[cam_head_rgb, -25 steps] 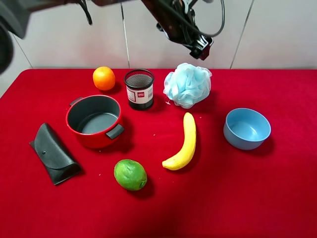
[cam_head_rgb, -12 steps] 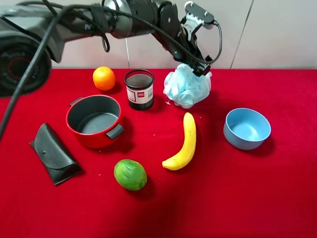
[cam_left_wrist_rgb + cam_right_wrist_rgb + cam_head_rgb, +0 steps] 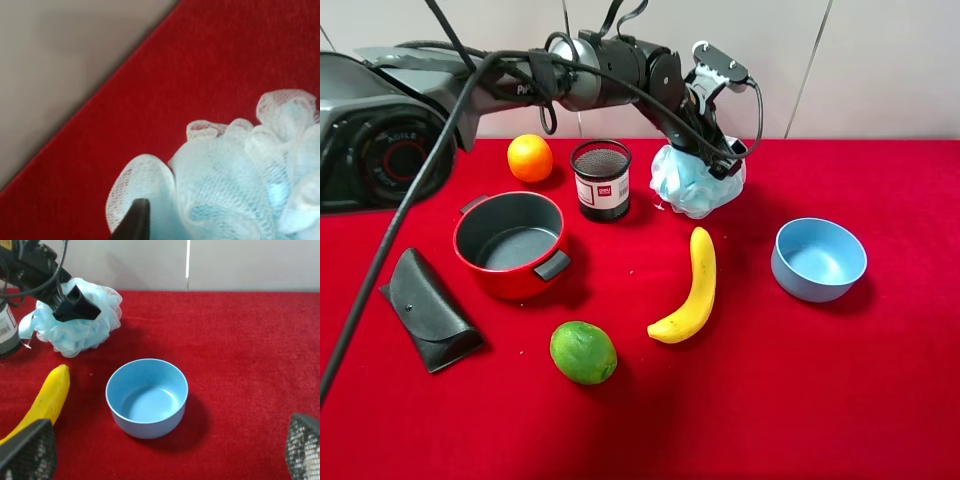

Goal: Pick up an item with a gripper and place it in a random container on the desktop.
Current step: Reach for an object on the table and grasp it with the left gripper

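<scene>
The light-blue mesh pouf [image 3: 695, 183] rests on the red desktop [image 3: 800, 380] at the back, right of the middle. My left gripper [image 3: 718, 157] reaches across and is pressed into its top, closed into the mesh; in the left wrist view one black fingertip [image 3: 136, 220] shows against the pouf [image 3: 225, 195], the other is hidden. The right wrist view shows that gripper on the pouf [image 3: 92, 327]. The red pot [image 3: 510, 243] stands empty at the left. My right gripper [image 3: 170, 422] is open and empty, above the table on the right.
A black mesh cup [image 3: 601, 178] stands just left of the pouf, an orange [image 3: 530, 158] beyond it. A banana [image 3: 690, 287], a lime [image 3: 583, 352], a black case [image 3: 428, 308] and a blue bowl [image 3: 818, 259] lie around the table.
My left arm has come down from above onto the pouf; its fingers now sink into the mesh and the pouf looks squashed. Nothing else moved.
</scene>
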{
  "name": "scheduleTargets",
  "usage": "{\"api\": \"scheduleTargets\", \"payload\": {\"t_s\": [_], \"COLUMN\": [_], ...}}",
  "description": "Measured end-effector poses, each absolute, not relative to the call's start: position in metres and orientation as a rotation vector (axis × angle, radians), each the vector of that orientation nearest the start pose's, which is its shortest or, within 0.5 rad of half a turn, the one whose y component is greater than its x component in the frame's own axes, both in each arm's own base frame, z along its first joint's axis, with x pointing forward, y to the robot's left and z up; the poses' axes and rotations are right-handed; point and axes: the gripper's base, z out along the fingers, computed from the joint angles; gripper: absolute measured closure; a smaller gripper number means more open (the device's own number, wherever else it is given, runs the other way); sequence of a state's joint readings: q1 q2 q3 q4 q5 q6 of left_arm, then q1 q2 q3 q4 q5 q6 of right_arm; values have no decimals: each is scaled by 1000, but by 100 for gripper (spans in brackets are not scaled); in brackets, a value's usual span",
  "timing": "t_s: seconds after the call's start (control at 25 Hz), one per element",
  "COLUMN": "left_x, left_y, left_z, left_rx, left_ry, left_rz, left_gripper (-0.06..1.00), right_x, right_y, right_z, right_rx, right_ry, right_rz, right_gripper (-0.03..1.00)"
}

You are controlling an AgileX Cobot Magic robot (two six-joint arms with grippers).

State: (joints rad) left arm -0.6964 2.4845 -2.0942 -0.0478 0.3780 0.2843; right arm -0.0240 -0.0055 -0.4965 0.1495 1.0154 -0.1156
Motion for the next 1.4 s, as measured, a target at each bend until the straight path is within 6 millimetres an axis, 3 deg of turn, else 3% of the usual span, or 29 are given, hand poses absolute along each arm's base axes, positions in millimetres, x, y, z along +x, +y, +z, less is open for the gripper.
{"api": "scheduleTargets", "payload": {"t_s": [0.6, 1.0, 1.16, 1.4], "left_x": [427, 425, 424, 423], "left_y": [-367, -365, -364, -364], "left_z": [127, 122, 121, 117], "left_rx": [1072, 1099, 1108, 1118], "left_ry": [2074, 2120, 2136, 2149], "left_rz": [-257, -247, -243, -237], "left_gripper": [-4, -1, 7, 30], "right_x": [-4, -4, -4, -4], "right_y": [12, 12, 12, 12], "right_z": [281, 281, 281, 281], "right_rx": [-94, -94, -94, -94], "right_ry": [1987, 1987, 1987, 1987], "right_rz": [87, 87, 87, 87], "right_gripper": [27, 27, 27, 27]}}
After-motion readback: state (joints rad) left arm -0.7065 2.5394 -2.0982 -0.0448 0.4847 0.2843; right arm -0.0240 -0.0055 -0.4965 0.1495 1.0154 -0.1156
